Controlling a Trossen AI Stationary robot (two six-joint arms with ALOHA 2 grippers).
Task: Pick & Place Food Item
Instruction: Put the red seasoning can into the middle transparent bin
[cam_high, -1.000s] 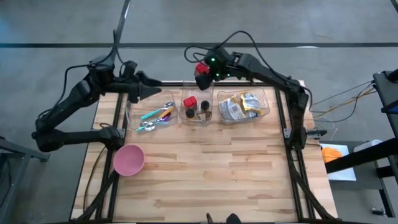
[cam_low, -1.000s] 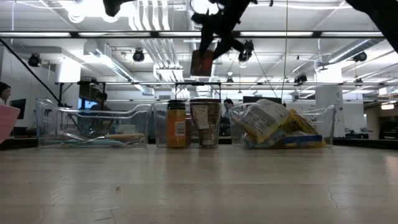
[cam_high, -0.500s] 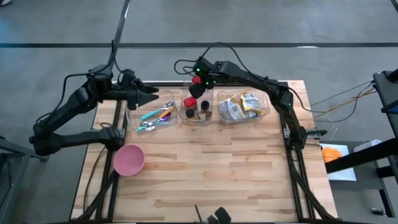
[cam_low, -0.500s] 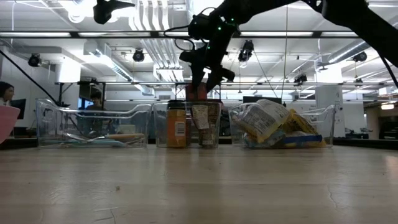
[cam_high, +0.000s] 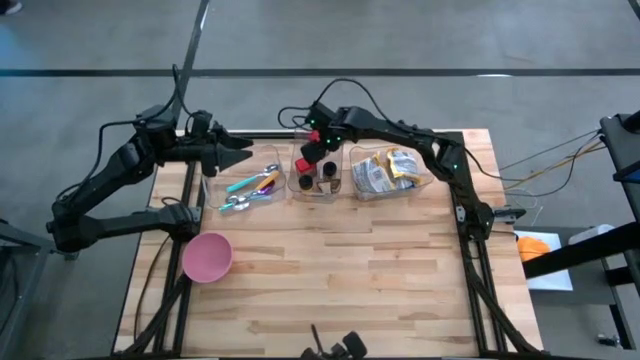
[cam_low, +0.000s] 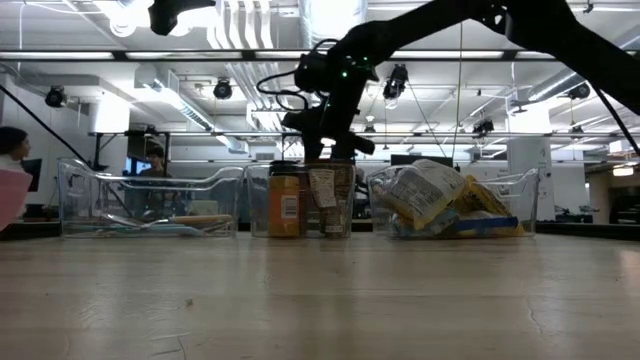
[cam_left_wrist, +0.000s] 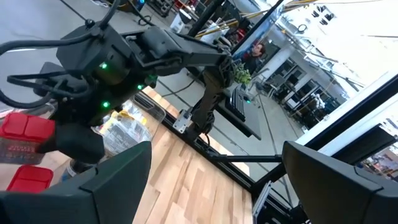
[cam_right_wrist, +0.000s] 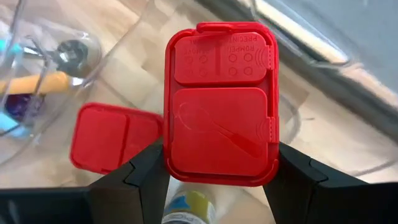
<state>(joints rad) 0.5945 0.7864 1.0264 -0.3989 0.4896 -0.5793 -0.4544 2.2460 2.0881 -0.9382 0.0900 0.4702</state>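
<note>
My right gripper (cam_high: 322, 148) is shut on a spice jar with a red flip-top lid (cam_right_wrist: 219, 106). It holds the jar over the middle clear bin (cam_high: 318, 185), low at the bin's rim (cam_low: 310, 165). In that bin stand a second red-lidded jar (cam_right_wrist: 115, 138) and dark-capped jars (cam_high: 328, 170). My left gripper (cam_left_wrist: 227, 180) stands open and empty above the table's far left, beside the utensil bin (cam_high: 245, 185). In the low view the standing jars hide the held jar's lower part. My right gripper pinches the jar between its two fingers (cam_right_wrist: 144, 169), one on each side of the jar just under the red lid (cam_right_wrist: 186, 177). The fingers slant down from above and from the far right. The jar stands upright, lid up; whether its base rests in the bin is hidden.
A clear bin of food packets (cam_high: 390, 170) stands right of the middle bin. The left bin holds coloured spoons (cam_high: 250, 188). A pink bowl (cam_high: 207, 256) sits at the near left. The near half of the wooden table (cam_high: 340, 290) lies bare. People show in the room behind.
My right gripper has gone down with the red-lidded jar, from well above the bins to the middle bin's rim, tipping more steeply downward. The jar has stayed upright in the hold.
</note>
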